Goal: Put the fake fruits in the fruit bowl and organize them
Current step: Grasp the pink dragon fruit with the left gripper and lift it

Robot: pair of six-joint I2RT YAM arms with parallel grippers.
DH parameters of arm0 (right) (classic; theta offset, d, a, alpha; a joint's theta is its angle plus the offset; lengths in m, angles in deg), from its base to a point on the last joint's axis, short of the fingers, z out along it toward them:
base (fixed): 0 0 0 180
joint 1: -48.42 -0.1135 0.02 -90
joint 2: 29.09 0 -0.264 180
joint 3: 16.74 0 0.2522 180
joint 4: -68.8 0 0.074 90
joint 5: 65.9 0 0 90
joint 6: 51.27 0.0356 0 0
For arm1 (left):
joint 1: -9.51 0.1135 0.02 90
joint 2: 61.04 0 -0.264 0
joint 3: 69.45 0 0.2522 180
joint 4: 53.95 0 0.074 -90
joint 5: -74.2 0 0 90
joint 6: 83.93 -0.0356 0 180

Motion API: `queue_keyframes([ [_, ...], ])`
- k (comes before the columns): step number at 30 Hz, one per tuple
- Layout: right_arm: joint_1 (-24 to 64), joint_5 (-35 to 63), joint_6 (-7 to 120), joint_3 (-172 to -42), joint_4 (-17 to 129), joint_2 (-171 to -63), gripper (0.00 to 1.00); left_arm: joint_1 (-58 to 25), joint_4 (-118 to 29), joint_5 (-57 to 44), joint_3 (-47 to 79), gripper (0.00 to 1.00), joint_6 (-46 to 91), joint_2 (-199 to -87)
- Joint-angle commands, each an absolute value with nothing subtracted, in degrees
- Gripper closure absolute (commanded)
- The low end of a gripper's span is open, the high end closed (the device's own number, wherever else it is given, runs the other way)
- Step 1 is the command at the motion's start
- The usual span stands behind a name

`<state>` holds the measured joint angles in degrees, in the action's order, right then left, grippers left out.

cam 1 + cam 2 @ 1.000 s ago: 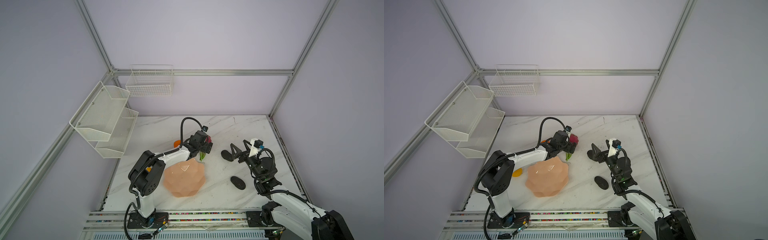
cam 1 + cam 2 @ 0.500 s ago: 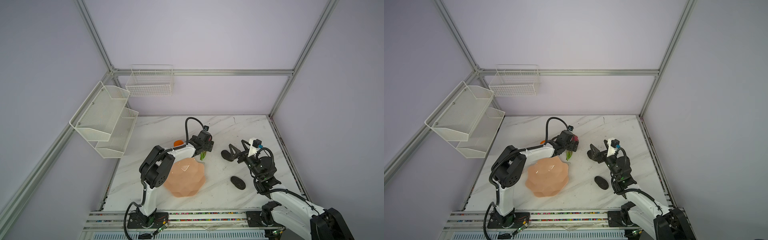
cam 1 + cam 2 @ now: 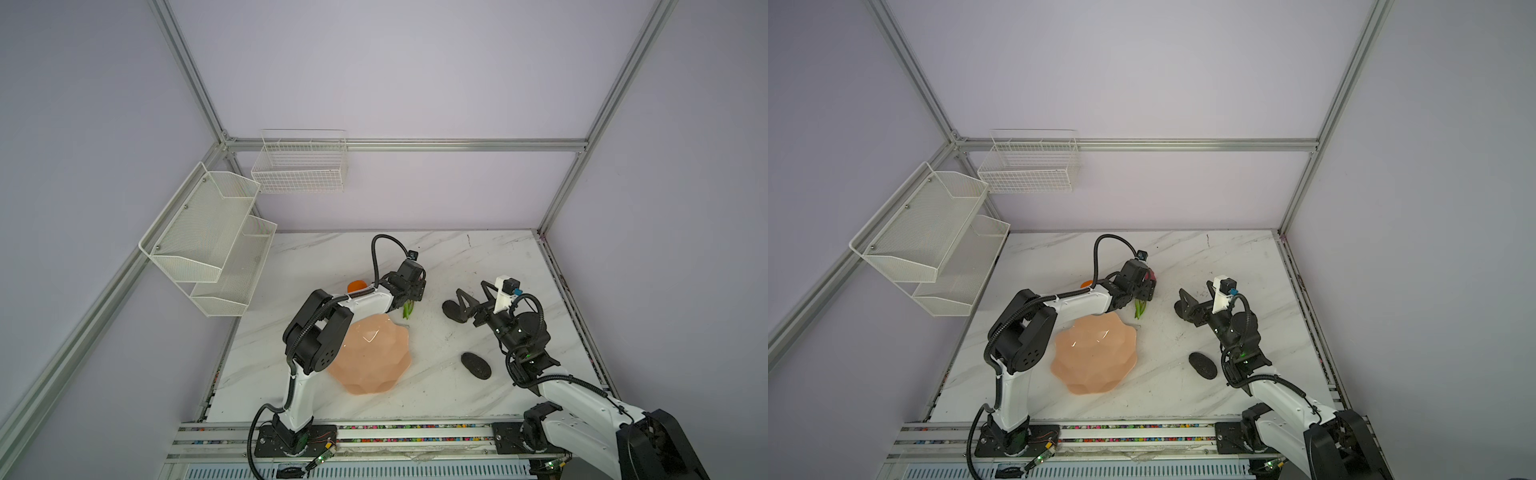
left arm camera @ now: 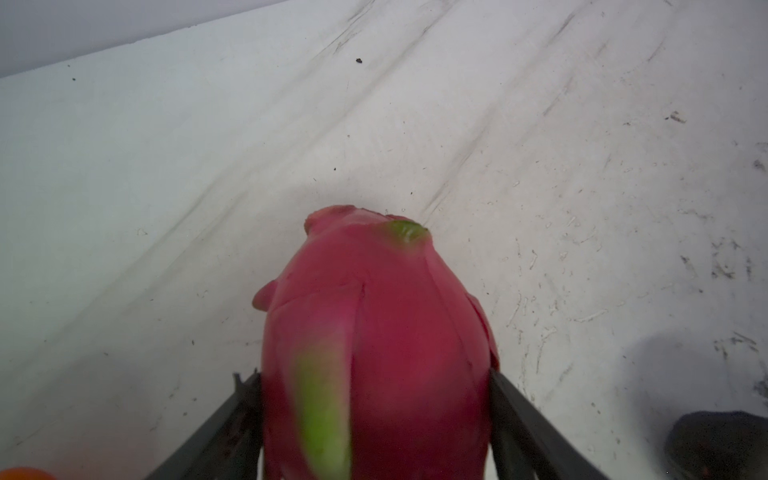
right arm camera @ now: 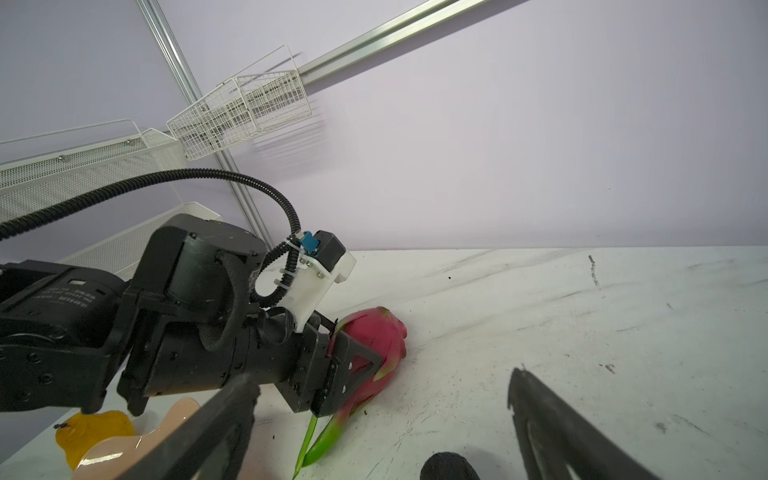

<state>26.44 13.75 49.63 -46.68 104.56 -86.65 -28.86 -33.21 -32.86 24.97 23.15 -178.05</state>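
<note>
My left gripper (image 3: 415,291) lies low on the table, shut on the magenta dragon fruit (image 4: 374,332), with a finger pressed against each side. The fruit's green leafy tip (image 3: 408,309) sticks out toward the empty peach-pink fruit bowl (image 3: 374,357). My right gripper (image 3: 469,291) is open well above one black oval (image 3: 452,311), which shows between its fingers (image 5: 451,465). A second black oval (image 3: 476,365) lies nearer the front. The orange (image 3: 356,286) sits behind my left arm. The yellow pear (image 5: 91,436) lies beside the bowl under that arm.
White mesh shelves (image 3: 208,237) hang on the left wall and a wire basket (image 3: 301,166) on the back wall. The marble table (image 3: 478,257) ends at a metal frame on the right and a rail at the front.
The left gripper has closed onto the dragon fruit and the left arm's elbow has swung rightward over the bowl's edge. The right arm has barely moved.
</note>
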Motion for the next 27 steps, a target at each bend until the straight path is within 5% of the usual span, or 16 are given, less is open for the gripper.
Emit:
queue_keyframes([
  [1,26.2,13.2,49.5,-47.8,106.4,-86.3,0.03,-28.4,-35.6,-30.9,27.8,0.30,24.4,-175.1],
  [11,26.1,10.6,49.2,-47.4,107.0,-84.8,0.03,-28.4,-36.5,-32.6,20.8,0.35,21.8,-158.4],
  [20,23.1,-4.1,48.4,-48.2,112.7,-87.4,0.03,-28.4,-4.3,-28.8,16.2,0.35,26.5,-140.7],
  [27,14.0,-9.4,40.0,-52.1,107.4,-90.9,0.03,-29.5,4.0,-24.1,3.3,0.36,35.5,-127.5],
])
